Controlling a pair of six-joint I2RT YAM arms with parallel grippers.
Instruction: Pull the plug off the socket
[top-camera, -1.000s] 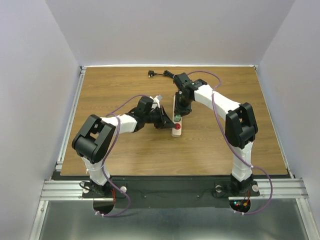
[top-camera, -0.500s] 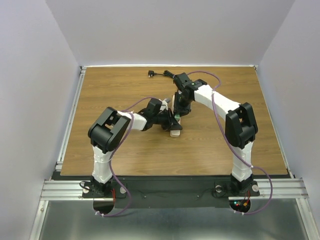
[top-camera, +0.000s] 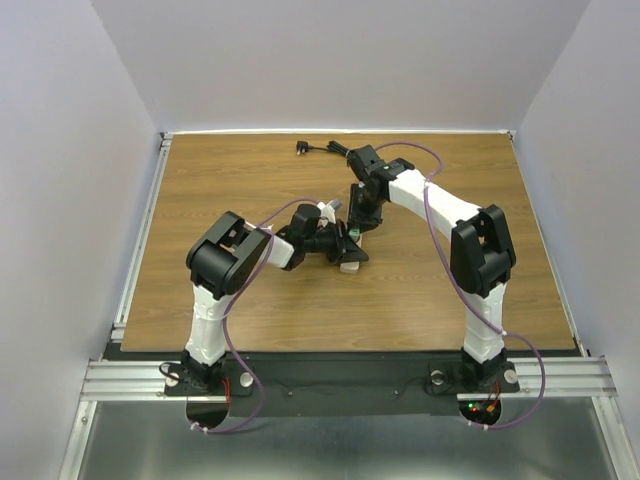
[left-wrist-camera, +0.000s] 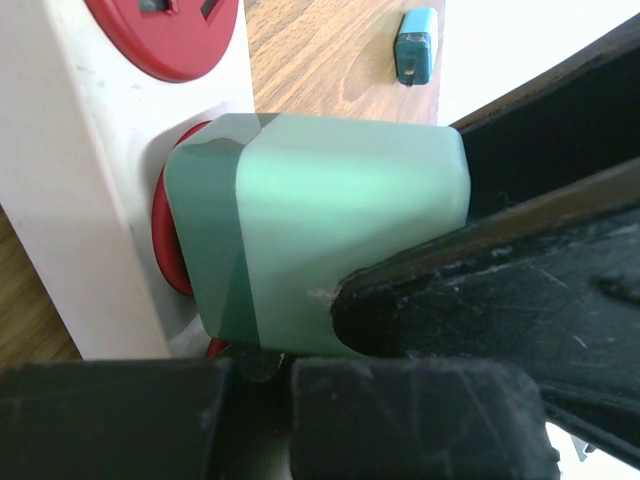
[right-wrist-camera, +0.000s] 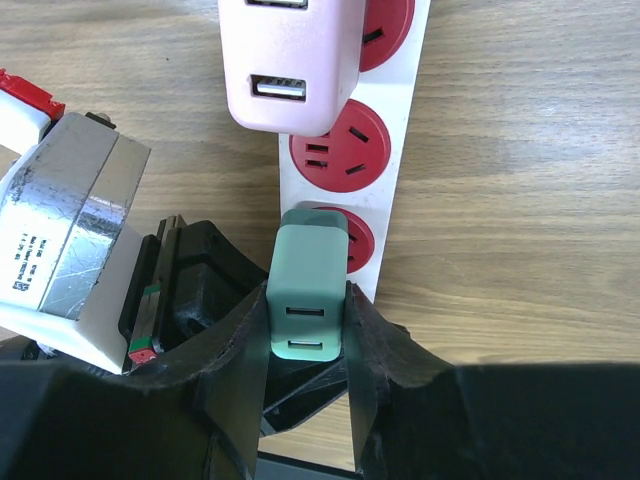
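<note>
The socket (right-wrist-camera: 388, 200) is a pale strip with round red outlets, lying on the wooden table; it also shows in the left wrist view (left-wrist-camera: 60, 200) and from above (top-camera: 349, 264). A mint-green plug (right-wrist-camera: 305, 275) sits in its near outlet. My right gripper (right-wrist-camera: 307, 300) is shut on that plug, one finger on each side. The green plug (left-wrist-camera: 330, 230) fills the left wrist view, still seated against a red outlet. My left gripper (left-wrist-camera: 283, 375) is shut, low at the strip's near end just beside the plug, holding nothing. From above, both grippers (top-camera: 345, 248) (top-camera: 357, 225) meet over the strip.
A pink plug (right-wrist-camera: 290, 70) stands in an outlet farther along the strip. The strip's black cord and its plug (top-camera: 310, 149) lie near the table's back edge. Grey walls enclose the table on three sides.
The left arm has folded in and swung right, bringing its gripper close against the strip's near end. The right arm and the green plug have stayed put.
</note>
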